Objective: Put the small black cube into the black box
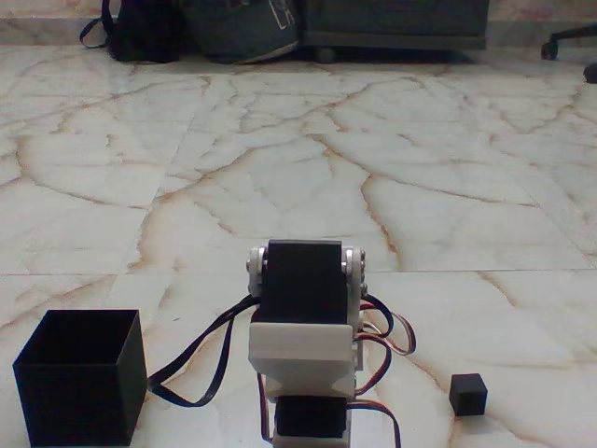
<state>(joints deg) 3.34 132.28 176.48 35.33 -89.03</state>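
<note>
Marble flooring (308, 168), pale with rusty brown veins, stretches from the near edge of the fixed view to a far wall. Along that far side stand dark shapes: a bag (140, 33) at the left, a grey bundle (244, 30) beside it, and low dark furniture (396, 23) further right, with part of a chair base (571, 42) at the far right edge.

Next in size is the arm (303, 350), near and centre, seen from behind: a black servo block sits between white brackets on a white body, with a second black block below at the bottom edge. Black, red and orange cables (201, 359) loop out on both sides of it. The gripper itself is hidden from here, so I cannot tell whether its fingers are spread or pressed together.

The black box (79, 383) sits on the floor at the near left, upright, its square top open toward the camera, well apart from the arm.

The small black cube (468, 394) rests on the floor at the near right, on the opposite side of the arm from the box, clear of the cables.
</note>
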